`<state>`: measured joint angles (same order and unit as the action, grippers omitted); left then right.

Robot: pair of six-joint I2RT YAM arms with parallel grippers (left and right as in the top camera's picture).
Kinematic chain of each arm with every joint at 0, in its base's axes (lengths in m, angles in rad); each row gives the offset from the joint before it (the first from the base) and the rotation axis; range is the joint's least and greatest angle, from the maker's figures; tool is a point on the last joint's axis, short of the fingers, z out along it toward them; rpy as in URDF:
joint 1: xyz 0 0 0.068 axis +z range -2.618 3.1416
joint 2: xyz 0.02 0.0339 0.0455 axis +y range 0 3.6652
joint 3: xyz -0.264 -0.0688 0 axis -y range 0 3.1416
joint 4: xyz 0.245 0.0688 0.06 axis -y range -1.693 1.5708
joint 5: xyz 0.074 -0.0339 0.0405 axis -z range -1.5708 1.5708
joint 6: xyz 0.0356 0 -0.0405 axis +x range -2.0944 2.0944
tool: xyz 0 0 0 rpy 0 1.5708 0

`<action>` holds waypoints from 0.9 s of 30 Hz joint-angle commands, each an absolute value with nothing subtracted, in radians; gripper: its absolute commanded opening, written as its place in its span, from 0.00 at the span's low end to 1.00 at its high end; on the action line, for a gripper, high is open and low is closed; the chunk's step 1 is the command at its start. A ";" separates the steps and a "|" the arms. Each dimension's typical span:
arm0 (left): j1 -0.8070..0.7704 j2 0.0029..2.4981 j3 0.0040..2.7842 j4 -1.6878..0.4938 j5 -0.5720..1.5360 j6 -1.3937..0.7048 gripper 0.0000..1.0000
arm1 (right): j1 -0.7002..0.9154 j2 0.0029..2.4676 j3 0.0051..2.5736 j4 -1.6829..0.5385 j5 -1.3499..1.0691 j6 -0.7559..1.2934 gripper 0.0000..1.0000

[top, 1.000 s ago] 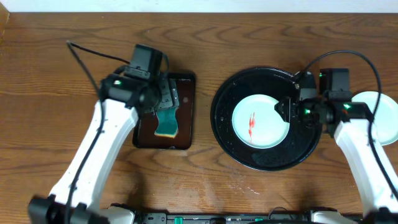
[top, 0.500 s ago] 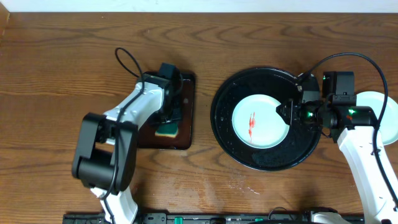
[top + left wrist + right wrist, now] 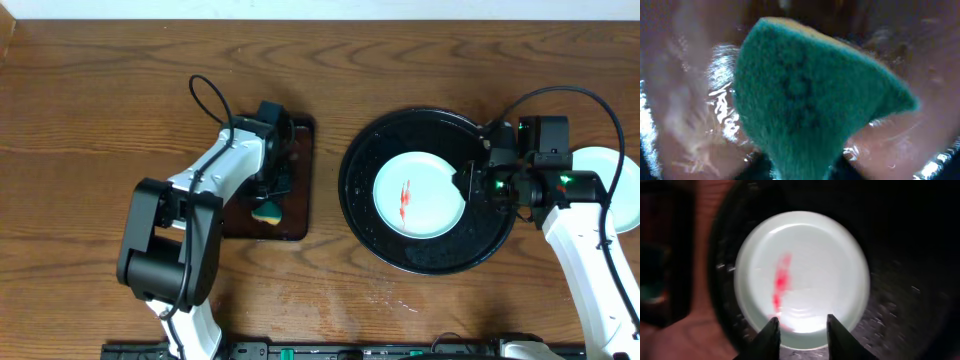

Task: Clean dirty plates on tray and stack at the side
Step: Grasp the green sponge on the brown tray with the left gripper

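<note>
A pale mint plate with a red sauce smear lies in the middle of the round black tray. My right gripper hovers at the plate's right rim. In the right wrist view its two fingers stand apart over the plate, with the rim showing between them; it is open. My left gripper is down in the brown rectangular tray. It is shut on the teal sponge, which is pinched narrow at the fingertips.
Another white plate lies on the bare wood at the far right, partly hidden under my right arm. A loose black cable loops above the left arm. The sponge's yellow underside peeks out below the left gripper.
The left arm swung down onto the brown tray and its gripper closed on the sponge, squeezing it narrower. The right gripper narrowed a little and stayed at the plate's rim.
</note>
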<state>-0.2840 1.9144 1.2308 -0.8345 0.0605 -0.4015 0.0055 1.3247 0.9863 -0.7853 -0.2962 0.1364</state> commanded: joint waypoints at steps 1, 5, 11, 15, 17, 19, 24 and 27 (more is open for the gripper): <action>-0.280 1.827 1.268 -0.847 0.044 -0.396 0.55 | -0.018 1.320 1.001 -0.785 -0.116 0.253 0.32; -0.280 1.823 1.260 -0.801 0.029 -0.395 0.61 | -0.041 1.320 0.999 -0.790 -0.113 0.258 0.35; -0.280 1.894 1.201 -0.670 -0.043 -0.393 0.61 | -0.041 1.320 0.994 -0.822 -0.113 0.257 0.36; -0.280 1.971 1.192 -0.648 -0.041 -0.393 0.45 | -0.041 1.320 0.985 -0.824 -0.113 0.257 0.35; -0.280 1.986 1.192 -0.649 -0.038 -0.393 0.19 | -0.041 1.320 0.985 -0.824 -0.114 0.258 0.35; -0.280 1.980 1.200 -0.654 -0.035 -0.393 0.08 | -0.041 1.320 0.985 -0.823 -0.113 0.258 0.35; -0.280 1.936 1.281 -0.757 -0.004 -0.393 0.08 | -0.041 1.320 0.985 -0.823 -0.113 0.258 0.35; -0.280 1.893 1.317 -0.810 -0.003 -0.393 0.46 | -0.042 1.320 0.985 -0.822 -0.107 0.258 0.36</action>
<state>-0.2768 1.9297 1.2743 -0.7685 -0.0460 -0.3920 -0.0349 1.3247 0.9863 -0.8219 -0.1211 0.2451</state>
